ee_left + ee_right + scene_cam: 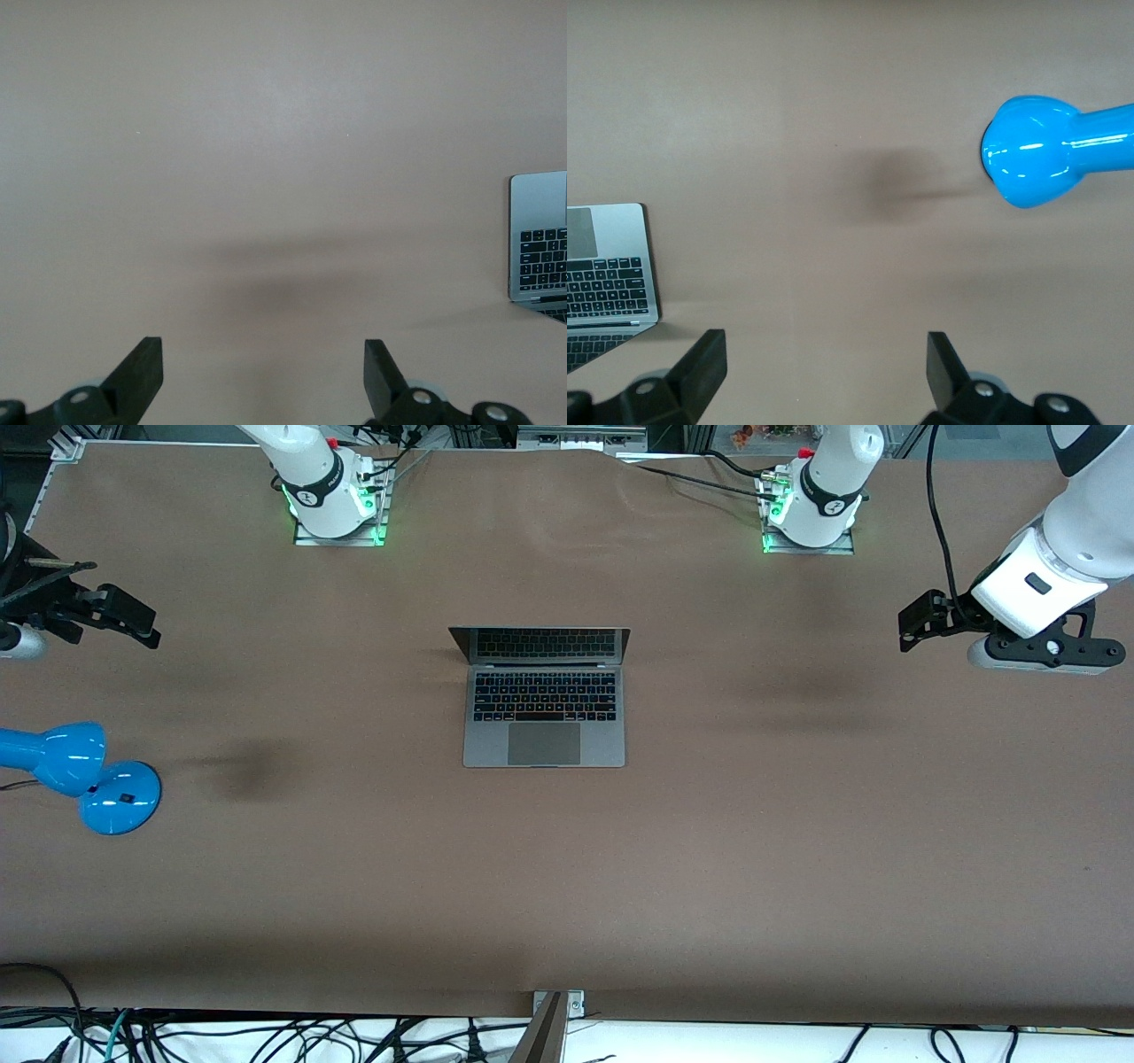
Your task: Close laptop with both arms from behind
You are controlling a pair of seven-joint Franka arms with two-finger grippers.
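Observation:
The space-grey laptop [544, 708] lies open in the middle of the table, its dark screen upright on the side toward the arms' bases and its keyboard and trackpad facing the front camera. My left gripper [905, 627] is open and empty, up over bare table toward the left arm's end, well apart from the laptop. My right gripper [152, 627] is open and empty over bare table toward the right arm's end. A corner of the laptop shows in the left wrist view [540, 239] and in the right wrist view [607, 266]. Each wrist view shows its own gripper open, left [263, 359] and right [826, 354].
A blue desk lamp [80, 771] stands toward the right arm's end of the table, nearer to the front camera than the right gripper; it also shows in the right wrist view [1045, 150]. Brown table [567, 886] spreads around the laptop. Cables hang along the front edge.

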